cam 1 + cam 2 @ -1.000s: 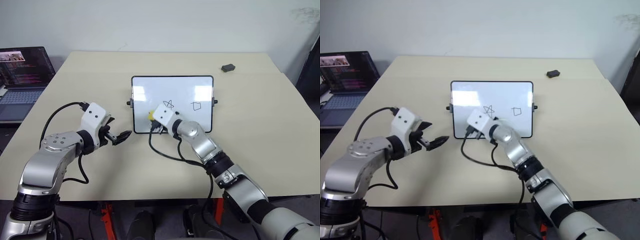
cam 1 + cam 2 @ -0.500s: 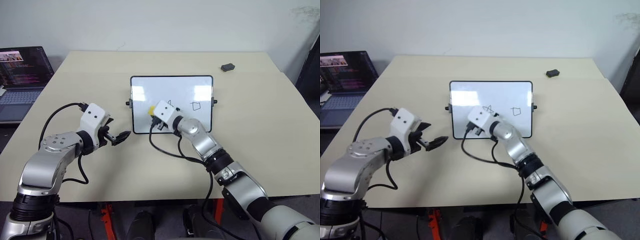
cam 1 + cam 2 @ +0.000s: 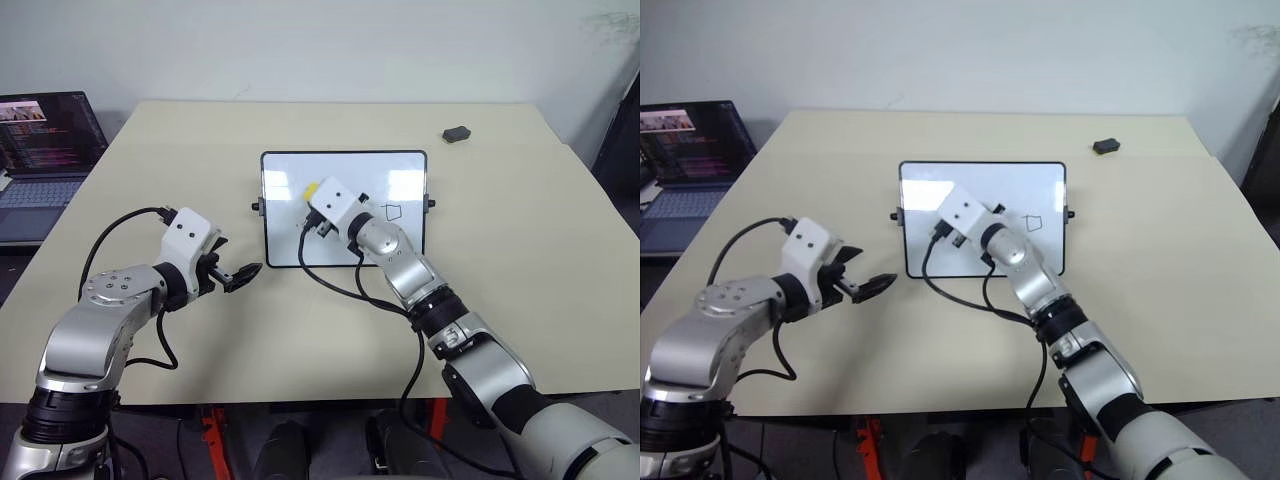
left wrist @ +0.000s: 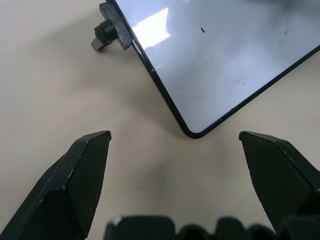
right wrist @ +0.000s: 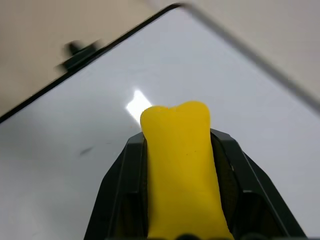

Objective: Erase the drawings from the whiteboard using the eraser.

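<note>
The whiteboard (image 3: 281,228) lies in the middle of the tan table, black-framed with knobs on its short sides. Of the drawings, a small black square (image 3: 393,211) shows on the board's right part; my right wrist covers the board's middle. My right gripper (image 3: 311,193) is over the board's left-centre, shut on the yellow eraser (image 3: 311,187), which fills the gap between the fingers in the right wrist view (image 5: 182,165). My left gripper (image 3: 245,272) hovers open just off the board's near left corner (image 4: 192,131), holding nothing.
A small dark grey oval object (image 3: 456,133) lies at the table's far right. An open laptop (image 3: 45,150) stands beyond the table's left edge. The right arm's black cable (image 3: 335,290) hangs over the board's near edge.
My right gripper has carried the eraser away from me across the board, from its near left part towards its far left-centre. The star seen earlier is now behind the wrist. The left arm kept still.
</note>
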Available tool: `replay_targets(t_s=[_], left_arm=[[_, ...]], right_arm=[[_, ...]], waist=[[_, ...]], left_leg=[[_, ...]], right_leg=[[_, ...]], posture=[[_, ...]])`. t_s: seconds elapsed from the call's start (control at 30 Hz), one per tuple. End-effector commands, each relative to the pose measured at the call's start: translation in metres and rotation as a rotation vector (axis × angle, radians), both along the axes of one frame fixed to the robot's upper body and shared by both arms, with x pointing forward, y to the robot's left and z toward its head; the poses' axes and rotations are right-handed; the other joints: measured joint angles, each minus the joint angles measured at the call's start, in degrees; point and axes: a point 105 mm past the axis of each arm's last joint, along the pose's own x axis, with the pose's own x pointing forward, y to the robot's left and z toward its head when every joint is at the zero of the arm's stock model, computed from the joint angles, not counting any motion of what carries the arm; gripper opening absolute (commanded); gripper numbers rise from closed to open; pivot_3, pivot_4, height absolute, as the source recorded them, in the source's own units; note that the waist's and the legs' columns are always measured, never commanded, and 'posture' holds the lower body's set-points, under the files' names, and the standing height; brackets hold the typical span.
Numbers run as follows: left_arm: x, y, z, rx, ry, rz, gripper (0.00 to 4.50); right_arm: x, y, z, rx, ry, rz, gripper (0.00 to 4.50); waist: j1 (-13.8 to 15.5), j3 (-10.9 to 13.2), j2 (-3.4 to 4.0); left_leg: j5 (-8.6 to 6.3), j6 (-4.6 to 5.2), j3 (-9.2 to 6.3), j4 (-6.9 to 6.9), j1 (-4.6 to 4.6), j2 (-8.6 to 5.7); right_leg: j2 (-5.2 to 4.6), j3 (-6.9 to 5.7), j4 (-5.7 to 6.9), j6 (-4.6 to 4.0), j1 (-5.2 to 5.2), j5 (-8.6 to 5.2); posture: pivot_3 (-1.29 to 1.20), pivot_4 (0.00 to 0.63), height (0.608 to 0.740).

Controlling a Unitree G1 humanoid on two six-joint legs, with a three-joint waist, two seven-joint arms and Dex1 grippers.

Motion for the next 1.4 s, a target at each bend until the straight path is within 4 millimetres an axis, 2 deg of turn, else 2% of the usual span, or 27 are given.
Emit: replay_targets(t_s=[0.03, 0.27, 0.37, 0.47, 0.67, 0.8, 0.97, 1.07, 1.2, 1.4], left_arm=[[0.0, 0.001, 0.012, 0.005, -0.054, -0.001, 4.5], [0.0, 0.002, 0.012, 0.007, -0.053, -0.002, 4.5], [0.001, 0.002, 0.012, 0.007, -0.053, -0.003, 4.5], [0.001, 0.002, 0.012, 0.007, -0.053, -0.006, 4.5], [0.002, 0.001, 0.012, 0.004, -0.054, -0.009, 4.5], [0.001, 0.0, 0.011, -0.009, -0.056, -0.004, 4.5], [0.0, -0.002, 0.013, -0.031, -0.066, -0.005, 4.5], [0.0, -0.003, 0.014, -0.043, -0.076, -0.007, 4.5], [0.001, -0.003, 0.017, -0.052, -0.09, -0.014, 4.5], [0.006, -0.007, 0.023, -0.072, -0.13, -0.032, 4.5]], right_arm=[[-0.005, 0.01, -0.001, -0.001, -0.001, 0.042, 1.32], [-0.027, 0.026, -0.042, -0.138, 0.123, 0.186, 1.32], [-0.036, 0.029, -0.054, -0.184, 0.16, 0.235, 1.32], [-0.033, 0.027, -0.048, -0.174, 0.142, 0.213, 1.32], [-0.024, 0.022, -0.016, -0.05, 0.067, 0.167, 1.32], [-0.033, 0.019, -0.003, 0.045, 0.093, 0.224, 1.32], [-0.048, 0.007, 0.007, 0.142, 0.107, 0.284, 1.32], [-0.061, -0.008, 0.003, 0.173, 0.127, 0.293, 1.32], [-0.075, -0.03, -0.015, 0.209, 0.196, 0.243, 1.32], [-0.086, -0.037, -0.025, 0.248, 0.241, 0.192, 1.32]], waist=[[-0.01, 0.0, 0.0], [-0.09, 0.0, 0.01], [-0.07, 0.0, 0.01], [-0.05, 0.0, 0.01], [-0.01, 0.0, 0.0], [0.03, 0.01, 0.0], [0.05, 0.01, 0.01], [0.19, 0.01, 0.0], [0.32, 0.01, 0.0], [0.24, 0.01, -0.01]], left_leg=[[-0.01, -0.01, 0.0, 0.0, 0.0, 0.01], [-0.02, -0.01, 0.04, 0.0, -0.05, 0.02], [-0.02, -0.01, 0.03, 0.02, -0.04, 0.02], [-0.02, -0.01, 0.02, 0.06, -0.04, 0.02], [-0.01, -0.02, 0.02, 0.09, -0.04, 0.02], [-0.02, -0.02, 0.02, 0.05, -0.07, 0.02], [-0.04, -0.05, 0.0, 0.01, -0.08, 0.05], [-0.05, -0.05, 0.0, 0.02, -0.11, 0.04], [-0.05, -0.05, -0.01, 0.04, -0.1, 0.04], [-0.04, -0.05, 0.05, 0.08, -0.06, 0.09]], right_leg=[[0.0, 0.0, 0.0, 0.0, -0.01, 0.0], [0.0, 0.03, 0.02, 0.0, -0.08, 0.0], [0.0, 0.02, 0.04, 0.0, -0.07, 0.0], [0.01, 0.01, 0.05, 0.0, -0.07, 0.0], [0.01, 0.01, 0.06, 0.0, -0.06, 0.0], [0.01, 0.02, 0.01, 0.0, -0.06, 0.0], [0.01, -0.01, 0.0, 0.0, -0.07, 0.0], [0.0, -0.02, -0.02, 0.0, -0.07, 0.0], [0.0, -0.02, 0.0, 0.02, -0.06, -0.01], [0.08, 0.02, 0.0, 0.24, -0.06, -0.15]], posture=[[0.0, 0.15, 0.74], [0.0, 0.15, 0.74], [0.0, 0.15, 0.74], [0.0, 0.15, 0.74], [0.0, 0.15, 0.74], [0.0, 0.15, 0.74], [0.0, 0.15, 0.74], [0.0, 0.15, 0.74], [0.0, 0.15, 0.74], [0.0, 0.15, 0.74]])
